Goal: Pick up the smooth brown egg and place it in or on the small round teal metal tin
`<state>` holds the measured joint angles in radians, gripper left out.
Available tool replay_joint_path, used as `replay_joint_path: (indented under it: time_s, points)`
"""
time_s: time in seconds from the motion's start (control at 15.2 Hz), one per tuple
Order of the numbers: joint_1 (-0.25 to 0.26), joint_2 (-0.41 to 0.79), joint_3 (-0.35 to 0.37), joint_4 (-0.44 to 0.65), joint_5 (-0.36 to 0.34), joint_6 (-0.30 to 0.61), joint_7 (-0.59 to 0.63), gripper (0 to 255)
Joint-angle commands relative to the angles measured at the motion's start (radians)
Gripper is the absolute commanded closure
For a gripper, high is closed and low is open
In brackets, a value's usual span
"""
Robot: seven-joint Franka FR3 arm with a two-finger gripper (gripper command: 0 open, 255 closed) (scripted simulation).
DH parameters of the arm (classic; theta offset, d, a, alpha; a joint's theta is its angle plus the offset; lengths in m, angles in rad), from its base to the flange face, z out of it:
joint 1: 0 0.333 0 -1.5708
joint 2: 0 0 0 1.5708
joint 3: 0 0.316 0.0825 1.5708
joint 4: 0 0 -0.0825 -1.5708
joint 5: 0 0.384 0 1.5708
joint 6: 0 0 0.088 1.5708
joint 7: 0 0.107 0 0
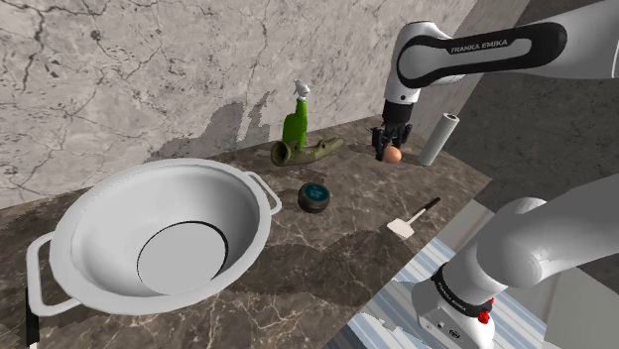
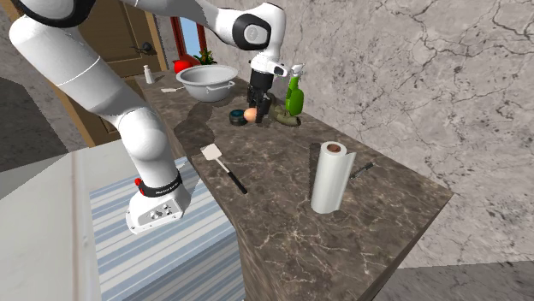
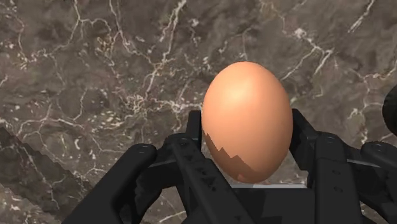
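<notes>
A smooth brown egg (image 3: 247, 121) is clasped between my black fingers (image 3: 191, 146), with the dark marble counter (image 3: 95, 76) some way beneath it. In the shoulder view my gripper (image 1: 388, 147) hangs from the arm near the back of the counter, with the egg (image 1: 394, 154) at its tips. The small round teal tin (image 1: 314, 196) sits on the counter toward the shoulder view's left and nearer the front, apart from the gripper. In the second exterior view the egg (image 2: 250, 114) is just beside the tin (image 2: 239, 117), under my gripper (image 2: 255, 106).
A large white two-handled bowl (image 1: 109, 203) takes up the shoulder view's left. A green spray bottle (image 1: 295, 124) and an olive object (image 1: 308, 152) stand by the marble wall. A paper towel roll (image 1: 437, 139) and a spatula (image 1: 412, 218) are toward the counter's right end.
</notes>
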<state>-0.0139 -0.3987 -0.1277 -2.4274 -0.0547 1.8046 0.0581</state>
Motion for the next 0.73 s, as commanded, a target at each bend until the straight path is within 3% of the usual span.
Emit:
replay_joint_path:
  time_s: [0.0, 0.66]
  points:
    - [0.025, 0.011, 0.033, 0.012, 0.027, -0.003, 0.045, 255]
    - [0.143, 0.134, 0.191, 0.12, 0.14, 0.02, 0.266, 255]
